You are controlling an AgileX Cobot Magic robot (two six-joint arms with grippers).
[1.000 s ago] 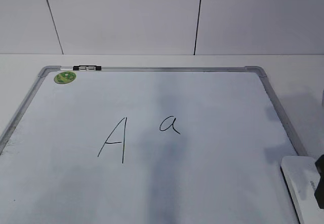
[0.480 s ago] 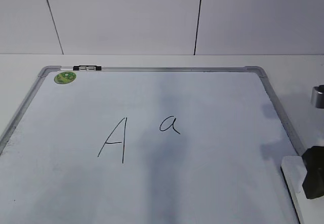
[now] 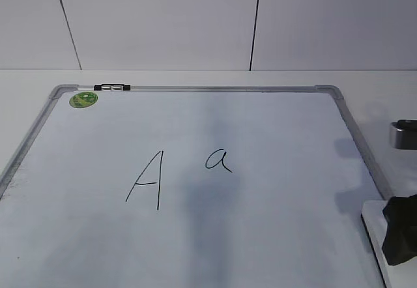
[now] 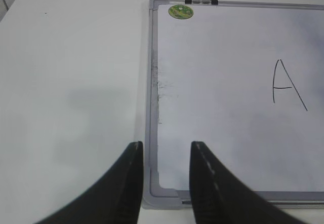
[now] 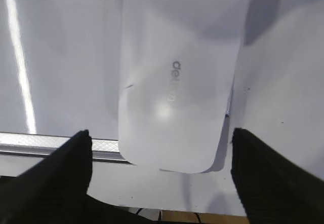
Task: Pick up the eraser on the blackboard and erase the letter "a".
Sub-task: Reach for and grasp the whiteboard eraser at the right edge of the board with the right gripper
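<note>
The blackboard point(image 3: 195, 236) is a white board with a silver frame, lying flat on the table. The small cursive letter "a" point(image 3: 218, 160) is near its middle, right of a capital "A" point(image 3: 147, 180). The white eraser point(image 3: 374, 226) lies at the board's right edge, mostly cut off by the exterior view. In the right wrist view the eraser point(image 5: 177, 82) fills the centre. My right gripper point(image 5: 161, 138) is open, its fingers either side of the eraser's near end, not touching it. My left gripper point(image 4: 166, 148) is open and empty over the board's near-left corner.
A round green sticker point(image 3: 83, 99) and a black clip point(image 3: 112, 87) sit at the board's far left corner. The capital "A" also shows in the left wrist view point(image 4: 287, 84). White table point(image 4: 71, 82) surrounds the board; a panelled wall stands behind.
My right gripper has come further into the exterior view from the right edge and moved down over the eraser. The left arm and the board have not moved.
</note>
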